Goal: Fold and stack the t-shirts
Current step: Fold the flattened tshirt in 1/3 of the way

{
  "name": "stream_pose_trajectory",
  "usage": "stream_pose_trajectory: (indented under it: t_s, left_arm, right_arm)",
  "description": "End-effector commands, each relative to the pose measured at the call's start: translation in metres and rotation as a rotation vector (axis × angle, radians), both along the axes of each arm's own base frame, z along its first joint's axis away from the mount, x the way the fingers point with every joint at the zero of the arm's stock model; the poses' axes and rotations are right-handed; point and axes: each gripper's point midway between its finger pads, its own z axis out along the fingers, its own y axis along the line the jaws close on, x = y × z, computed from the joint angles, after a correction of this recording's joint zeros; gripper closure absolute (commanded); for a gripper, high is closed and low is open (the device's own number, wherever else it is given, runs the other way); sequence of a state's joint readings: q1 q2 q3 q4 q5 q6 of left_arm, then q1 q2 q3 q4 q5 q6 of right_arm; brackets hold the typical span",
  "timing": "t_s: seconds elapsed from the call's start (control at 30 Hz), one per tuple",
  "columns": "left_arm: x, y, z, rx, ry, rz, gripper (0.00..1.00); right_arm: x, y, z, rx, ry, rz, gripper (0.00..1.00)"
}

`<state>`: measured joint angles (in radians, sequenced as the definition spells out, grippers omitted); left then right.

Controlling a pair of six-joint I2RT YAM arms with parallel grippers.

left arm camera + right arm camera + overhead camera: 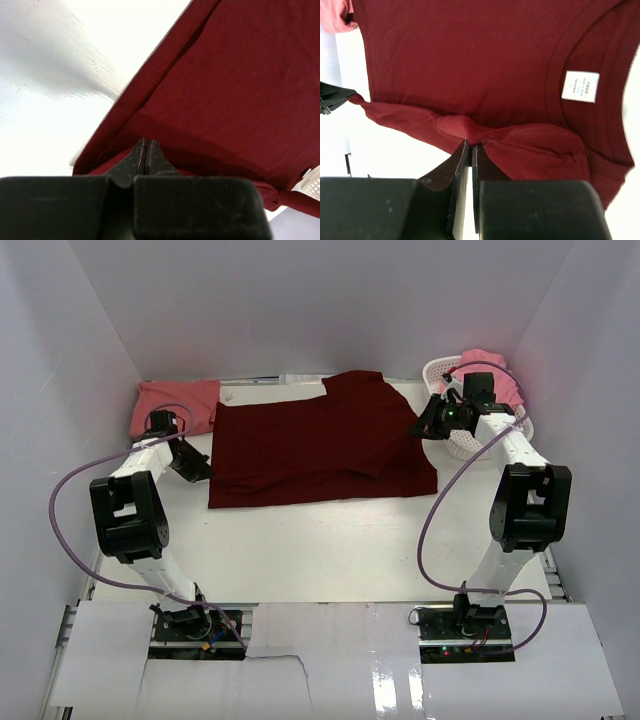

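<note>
The dark maroon t-shirt (310, 445) is spread across the middle of the table, mostly flat, with an overlapping layer on its right half and a flap reaching toward the back wall. It is judged to be at an early fold at most; no compact fold is seen.

The salmon t-shirt (175, 402) lies flat at the back left corner, just beside the maroon one, and is folded into a compact rectangle. The lighter pink t-shirt (490, 365) is heaped in the white perforated basket (437, 368) at the back right. One shirt is already folded, so part of the task is judged to be done.

The left gripper (146, 152) is closed tight on the maroon shirt's left edge, near a hemmed corner. The right gripper (471, 150) is pinched on a raised fold of the same shirt near the collar, where a white neck label (581, 86) is shown.

The table (330, 540) is plain white and smooth. It is enclosed by white walls (300, 300) at the back and sides.
</note>
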<state>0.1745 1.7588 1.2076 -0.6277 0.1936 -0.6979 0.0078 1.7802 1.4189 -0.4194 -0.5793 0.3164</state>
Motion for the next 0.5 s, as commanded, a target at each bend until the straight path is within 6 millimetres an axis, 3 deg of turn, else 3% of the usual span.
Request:
stream_pose_trajectory:
  t_s: [0.0,0.3,0.33,0.37,0.4,0.43,0.47]
  left_arm:
    - [0.012,0.004,0.011,0.019,-0.039,0.0,1.0]
    - [0.03,0.008,0.013,0.027,-0.045,-0.004,1.0]
    - [0.035,0.008,0.01,0.027,-0.043,-0.005,1.0]
    - [0.038,0.008,0.009,0.024,-0.05,-0.015,1.0]
    - [0.042,0.003,0.009,-0.003,-0.064,-0.037,0.96]
    - [0.044,0.002,0.005,-0.004,-0.057,-0.046,0.82]
    - [0.047,0.003,0.007,0.001,-0.068,-0.045,0.52]
  right_arm:
    - [0.015,0.01,0.015,0.004,-0.065,0.038,0.92]
    - [0.054,0.018,0.021,0.025,-0.09,0.051,0.92]
    - [0.06,0.018,0.02,0.021,-0.09,0.045,0.87]
    - [0.071,0.017,0.018,0.015,-0.093,0.037,0.76]
    - [0.074,0.015,0.015,0.007,-0.087,0.03,0.46]
    - [0.079,0.012,0.01,-0.011,-0.082,0.006,0.32]
    - [0.082,0.01,0.004,-0.021,-0.077,-0.003,0.3]
